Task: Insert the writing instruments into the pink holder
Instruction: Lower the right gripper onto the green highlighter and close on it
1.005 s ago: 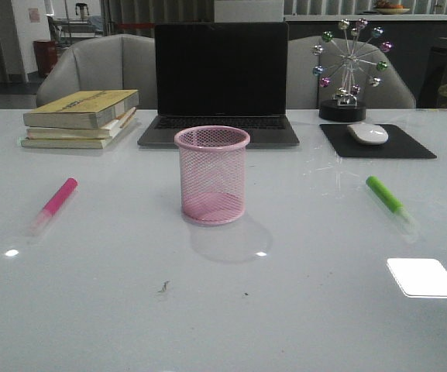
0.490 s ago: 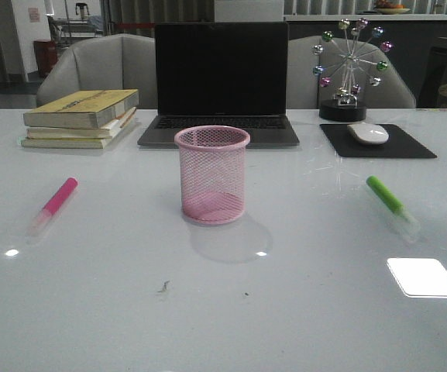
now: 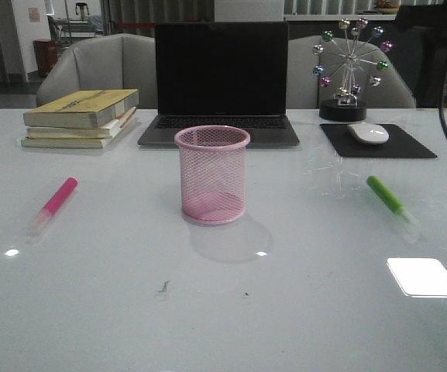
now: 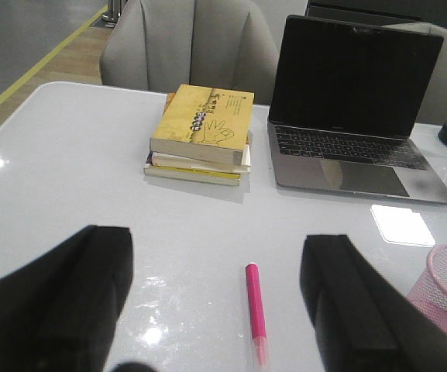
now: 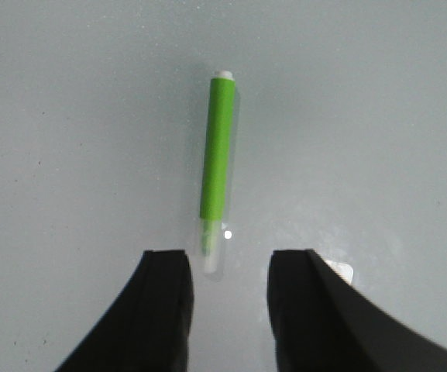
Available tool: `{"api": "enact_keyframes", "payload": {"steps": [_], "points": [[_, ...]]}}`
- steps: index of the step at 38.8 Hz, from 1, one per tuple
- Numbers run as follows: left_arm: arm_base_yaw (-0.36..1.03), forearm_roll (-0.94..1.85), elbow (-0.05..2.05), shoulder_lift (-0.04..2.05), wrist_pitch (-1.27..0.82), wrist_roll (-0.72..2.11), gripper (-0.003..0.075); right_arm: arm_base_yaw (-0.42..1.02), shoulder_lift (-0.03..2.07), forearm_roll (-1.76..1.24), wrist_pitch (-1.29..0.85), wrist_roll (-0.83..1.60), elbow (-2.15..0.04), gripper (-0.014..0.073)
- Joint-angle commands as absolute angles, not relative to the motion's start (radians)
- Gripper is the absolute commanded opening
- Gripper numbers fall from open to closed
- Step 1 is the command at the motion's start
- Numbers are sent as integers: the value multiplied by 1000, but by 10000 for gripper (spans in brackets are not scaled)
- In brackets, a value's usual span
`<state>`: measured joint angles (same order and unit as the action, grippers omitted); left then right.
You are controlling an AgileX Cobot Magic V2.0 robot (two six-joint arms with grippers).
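A: Where's everything on the table point(image 3: 223, 310)?

B: Pink cup point(image 3: 212, 174) stands upright mid-table, just in front of the laptop point(image 3: 220, 81). Nothing in it. Pink marker point(image 3: 53, 204) lies flat off to the cup's left, green marker point(image 3: 390, 201) flat off to its right. Both well apart from the cup.

A: Hands?

B: Only the right shows in the front view, dark with its cable at the upper right edge. Wrist views have them. Left hand point(image 4: 219, 291) is spread wide, fingers point(image 4: 343, 291) far apart, holding nothing. Pink marker point(image 4: 255, 310) lies on the table between and beyond them, pale cap toward the hand. Edge of the cup point(image 4: 444, 291) shows beside one finger.

A: Right one?

B: Right hand point(image 5: 227, 310) is looking straight down, fingers point(image 5: 165, 310) parted to a moderate gap, also holding nothing. Green marker point(image 5: 217, 159) lies lined up with that gap, clear cap end nearest the fingers. No contact that I can see.

A: Background clutter?

B: Stack of books point(image 3: 80, 118) back left, mouse point(image 3: 368, 133) on a black pad point(image 3: 378, 142) back right, ferris-wheel ornament point(image 3: 351, 70) behind it. Grey chairs point(image 3: 99, 66) past the table.
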<state>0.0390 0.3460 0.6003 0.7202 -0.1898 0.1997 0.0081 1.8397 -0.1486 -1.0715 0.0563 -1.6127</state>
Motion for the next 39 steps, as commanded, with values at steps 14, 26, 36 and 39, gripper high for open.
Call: {"api": "enact_keyframes", "payload": {"steps": [14, 26, 36, 39], "points": [[41, 356, 638, 720, -118, 195, 519, 22, 1993, -170, -988, 71, -1718, 375], [41, 370, 638, 720, -118, 195, 519, 44, 2062, -170, -892, 71, -1719, 375], [41, 427, 638, 720, -115, 195, 519, 44, 2088, -126, -878, 71, -1719, 375], [41, 427, 638, 720, -110, 195, 519, 44, 2091, -125, -878, 71, -1719, 375]]}}
